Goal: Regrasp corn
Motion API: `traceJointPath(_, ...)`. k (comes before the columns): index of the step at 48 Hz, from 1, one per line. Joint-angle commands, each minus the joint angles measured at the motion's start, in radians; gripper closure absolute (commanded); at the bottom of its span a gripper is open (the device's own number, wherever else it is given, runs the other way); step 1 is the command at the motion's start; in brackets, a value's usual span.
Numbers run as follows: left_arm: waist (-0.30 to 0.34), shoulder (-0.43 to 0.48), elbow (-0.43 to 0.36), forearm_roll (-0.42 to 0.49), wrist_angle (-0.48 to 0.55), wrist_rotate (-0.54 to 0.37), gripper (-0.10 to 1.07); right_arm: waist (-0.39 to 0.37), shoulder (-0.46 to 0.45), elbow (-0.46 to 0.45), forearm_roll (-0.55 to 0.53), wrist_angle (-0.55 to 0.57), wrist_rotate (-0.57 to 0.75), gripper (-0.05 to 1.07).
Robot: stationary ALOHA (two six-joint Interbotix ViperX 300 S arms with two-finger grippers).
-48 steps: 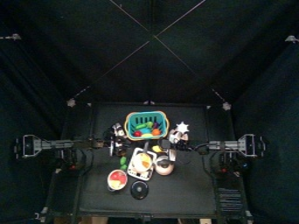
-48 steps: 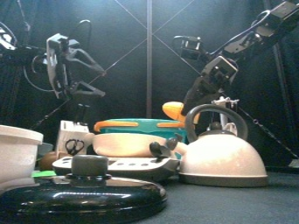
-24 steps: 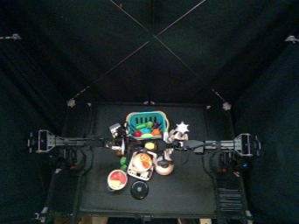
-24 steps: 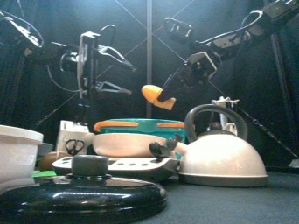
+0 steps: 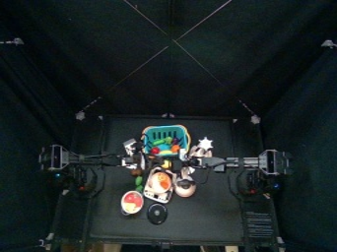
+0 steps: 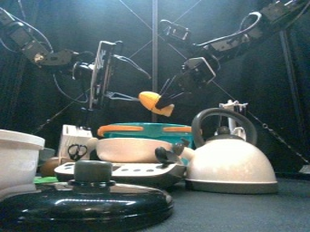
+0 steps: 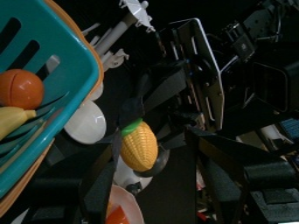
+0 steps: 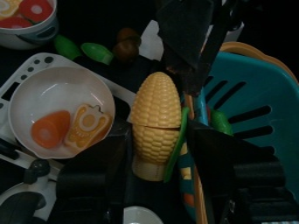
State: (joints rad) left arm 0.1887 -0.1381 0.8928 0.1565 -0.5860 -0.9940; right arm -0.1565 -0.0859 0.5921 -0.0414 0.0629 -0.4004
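The corn [image 6: 151, 101] is a yellow cob with a green end, hanging in the air just in front of the teal basket [image 6: 145, 132]. My right gripper [image 8: 158, 150] is shut on it, gripping the cob's lower half, and reaches in from the upper right in the front view. My left gripper [image 6: 119, 91] stands open close to the corn's left side. In the left wrist view the corn [image 7: 138, 145] sits straight ahead of the wide-spread jaws, and I cannot tell whether they touch it.
A white kettle [image 6: 230, 152] stands at the front right. A black pot lid [image 6: 91, 199] and a white bowl [image 6: 17, 156] are at the front left. A white dish [image 8: 26, 92] lies under the corn, and the basket holds a tomato [image 7: 17, 88].
Both arms moved toward the middle. The right gripper carried the corn left and slightly higher, and the open left gripper closed in on it from the left.
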Motion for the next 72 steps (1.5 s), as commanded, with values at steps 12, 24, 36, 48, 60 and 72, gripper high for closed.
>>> traceJointPath(12, -0.026, 0.078, -0.063, -0.014, -0.012, -0.041, 0.05, -0.002, -0.014, -0.044, -0.021, -0.002, 0.002, 0.43)
traceJointPath(24, -0.025, 0.095, -0.072, -0.046, -0.012, -0.071, 0.06, -0.002, -0.012, -0.044, -0.028, 0.002, 0.002, 0.43)
traceJointPath(36, -0.025, 0.097, -0.069, -0.058, -0.011, -0.071, 0.15, -0.002, -0.008, -0.046, -0.029, 0.008, 0.002, 0.43)
traceJointPath(48, -0.031, 0.087, -0.072, -0.015, -0.012, -0.071, 0.22, -0.012, -0.008, -0.046, -0.028, 0.008, 0.003, 0.43)
traceJointPath(60, -0.04, 0.069, -0.071, 0.049, -0.018, -0.072, 0.19, -0.017, -0.005, -0.048, -0.028, 0.008, 0.002, 0.43)
traceJointPath(72, -0.044, 0.067, -0.063, 0.048, -0.021, -0.11, 0.06, -0.017, -0.002, -0.044, -0.028, 0.008, 0.002, 0.43)
